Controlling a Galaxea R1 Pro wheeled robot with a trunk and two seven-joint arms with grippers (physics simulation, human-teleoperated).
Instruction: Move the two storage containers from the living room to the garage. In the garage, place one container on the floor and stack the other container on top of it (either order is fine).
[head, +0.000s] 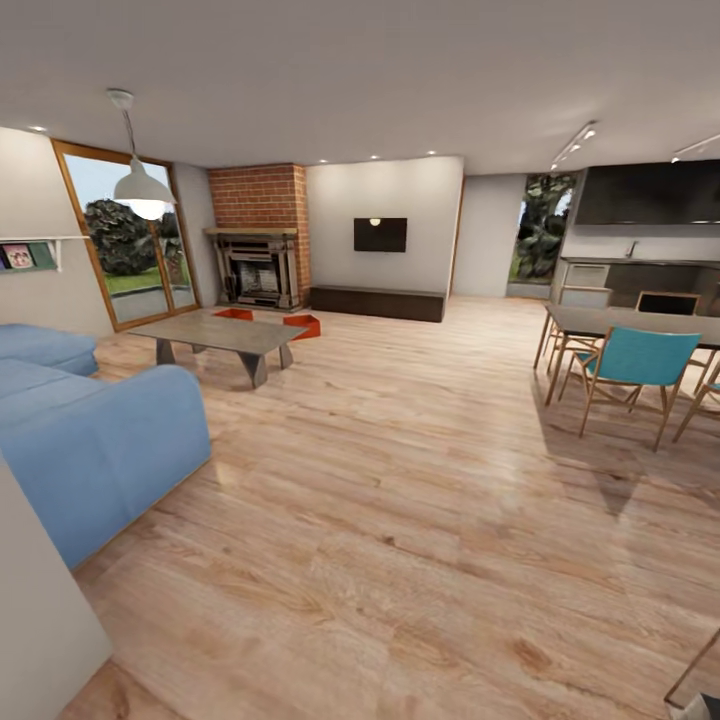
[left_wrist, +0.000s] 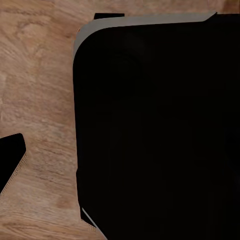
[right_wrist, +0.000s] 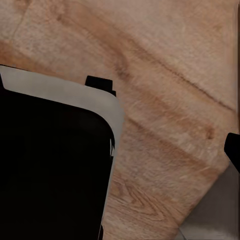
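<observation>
Two bins: both storage containers (head: 301, 325) (head: 232, 314) are seen far across the living room, low on the wood floor (head: 420, 520) in front of the brick fireplace (head: 258, 240), just behind the coffee table (head: 220, 335).
Direction from the robot: ahead and to the left in the head view, well apart from the base; a long stretch of bare planks lies between.
Nearer bin: the right-hand one stands clear of the table's end; the left-hand one is partly hidden behind the tabletop.
Long axis: too small to be judged from here.
Nearer arm: cannot be decided yet; both bins lie left of centre, so the left arm is judged likelier to be favoured once the base is closer.
Left gripper: its opening cannot be told; the left wrist view is taken up by a dark rounded body part (left_wrist: 160, 130) over wood planks.
Right gripper: likewise cannot be told; a dark body part (right_wrist: 50, 165) with a pale edge is seen over the planks.
Surface: light wood plank floor, glossy, level.
Room: blue sofa (head: 95, 440) at near left, dining table with teal chair (head: 635, 375) at right, wall television (head: 380, 235) beyond.
Step judged: approach still to be driven, passing between sofa and dining set, rounding the coffee table on its right.
Risk judged: the table's corner may be clipped by the base.
</observation>
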